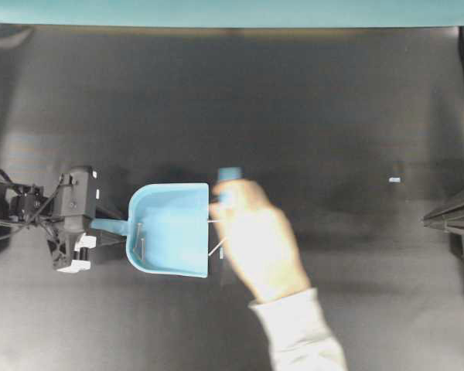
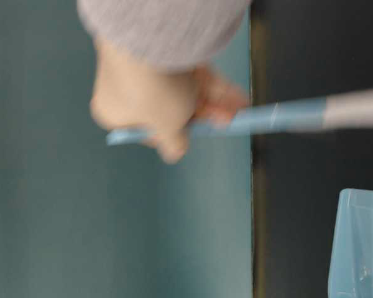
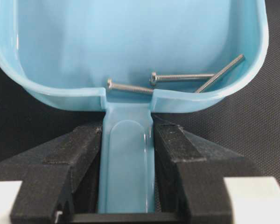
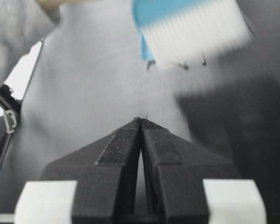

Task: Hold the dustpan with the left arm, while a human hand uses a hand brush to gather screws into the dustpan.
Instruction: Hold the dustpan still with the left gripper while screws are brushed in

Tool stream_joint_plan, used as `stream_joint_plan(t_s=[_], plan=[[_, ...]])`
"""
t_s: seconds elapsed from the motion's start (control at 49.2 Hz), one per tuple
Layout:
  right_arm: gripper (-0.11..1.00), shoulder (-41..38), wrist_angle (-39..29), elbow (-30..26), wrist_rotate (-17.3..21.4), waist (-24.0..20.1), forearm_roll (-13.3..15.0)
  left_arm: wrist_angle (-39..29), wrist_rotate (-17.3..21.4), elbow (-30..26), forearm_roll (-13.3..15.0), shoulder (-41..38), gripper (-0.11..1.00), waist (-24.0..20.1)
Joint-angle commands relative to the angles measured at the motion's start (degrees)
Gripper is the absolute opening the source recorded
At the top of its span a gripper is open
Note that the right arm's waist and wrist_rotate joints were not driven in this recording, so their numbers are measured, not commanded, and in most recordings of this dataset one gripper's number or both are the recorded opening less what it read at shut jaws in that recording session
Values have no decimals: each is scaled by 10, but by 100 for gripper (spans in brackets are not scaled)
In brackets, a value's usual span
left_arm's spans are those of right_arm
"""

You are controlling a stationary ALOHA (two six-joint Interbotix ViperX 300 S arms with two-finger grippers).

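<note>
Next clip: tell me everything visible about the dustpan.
The dustpan is light blue, glossy plastic, scoop-shaped with a raised rim and rounded back corners. It lies on the dark table, its open edge toward the human hand. Its short flat handle is clamped between the fingers of the left end effector. Three thin silvery screws lie inside against the back wall; at least two more lie at the open edge.
</note>
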State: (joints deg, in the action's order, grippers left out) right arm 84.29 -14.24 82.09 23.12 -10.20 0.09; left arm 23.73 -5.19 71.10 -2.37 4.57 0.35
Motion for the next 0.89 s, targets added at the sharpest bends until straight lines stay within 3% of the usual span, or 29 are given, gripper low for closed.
stream_joint_plan(t_s=[0.0, 0.874], plan=[[0, -3, 5, -4, 0, 0, 1, 11, -1, 2, -2, 3, 29, -2], [0, -3, 5, -4, 0, 0, 1, 35, 3, 12, -2, -2, 29, -10]])
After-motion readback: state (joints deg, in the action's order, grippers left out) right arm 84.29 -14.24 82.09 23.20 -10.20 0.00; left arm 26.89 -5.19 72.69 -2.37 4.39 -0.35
